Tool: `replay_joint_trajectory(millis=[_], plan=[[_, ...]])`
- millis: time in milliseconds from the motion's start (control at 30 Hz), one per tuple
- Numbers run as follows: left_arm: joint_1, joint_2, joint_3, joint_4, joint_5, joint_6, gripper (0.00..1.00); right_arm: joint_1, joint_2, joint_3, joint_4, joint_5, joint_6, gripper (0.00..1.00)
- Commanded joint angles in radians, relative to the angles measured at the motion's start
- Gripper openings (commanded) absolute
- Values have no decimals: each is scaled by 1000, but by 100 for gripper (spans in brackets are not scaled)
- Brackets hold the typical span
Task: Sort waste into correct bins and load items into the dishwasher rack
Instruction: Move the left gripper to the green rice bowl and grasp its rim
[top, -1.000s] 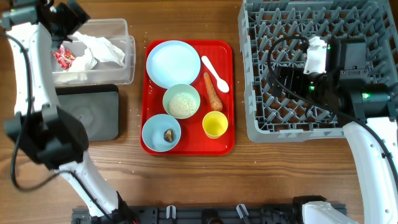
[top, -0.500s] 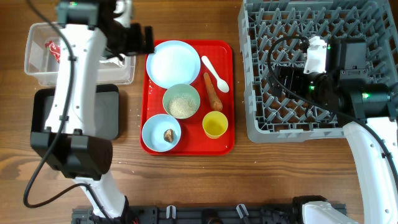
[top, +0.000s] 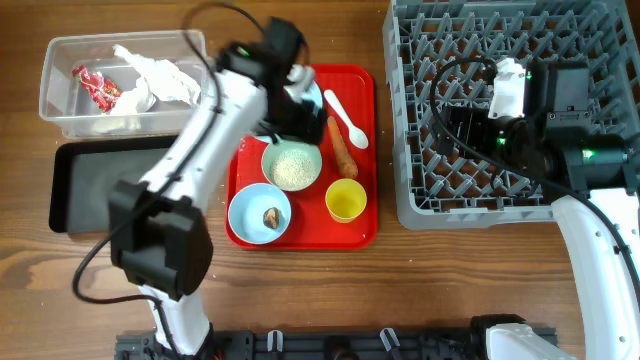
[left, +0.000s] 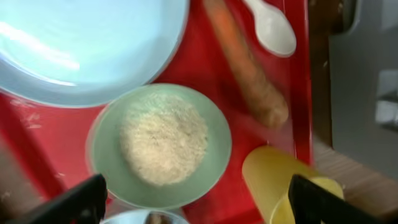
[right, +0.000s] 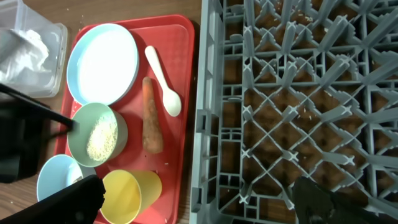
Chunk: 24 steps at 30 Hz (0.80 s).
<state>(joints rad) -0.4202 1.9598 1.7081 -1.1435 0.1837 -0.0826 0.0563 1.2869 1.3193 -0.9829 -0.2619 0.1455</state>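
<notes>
Our clear plastic tub (top: 50, 95) holds the red wrapper (top: 95, 88) and white tissue (top: 160, 75). Our left gripper (left: 199, 202), wide and empty, hovers over the pale green bowl (left: 219, 127) of rice (left: 163, 143), presumably next. Our right gripper (right: 199, 200), wide too, hangs above the grey plastic rack (top: 580, 30).

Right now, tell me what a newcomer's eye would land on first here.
The flat red tray at mid-table, crowded with dishes and food, draws the eye first. The left gripper hangs open above the pale green bowl of loose white rice on it. At the right, the large grey plastic rack fills the table's edge, with the right gripper open over it.
</notes>
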Motion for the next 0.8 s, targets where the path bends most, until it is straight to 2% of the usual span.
replay_joint_trajectory(millis=[0, 233, 533, 767], plan=[[-44, 6, -106, 124, 6, -59, 83, 0, 4, 20, 2, -10, 12, 100], [-56, 17, -208, 243, -28, -121, 60, 0, 4, 20, -2, -10, 14, 99], [-60, 17, -344, 352, -32, -135, 50, 0, 4, 20, -2, -10, 14, 99], [-62, 17, -352, 368, -39, -135, 16, 0, 4, 16, 0, -10, 14, 99]])
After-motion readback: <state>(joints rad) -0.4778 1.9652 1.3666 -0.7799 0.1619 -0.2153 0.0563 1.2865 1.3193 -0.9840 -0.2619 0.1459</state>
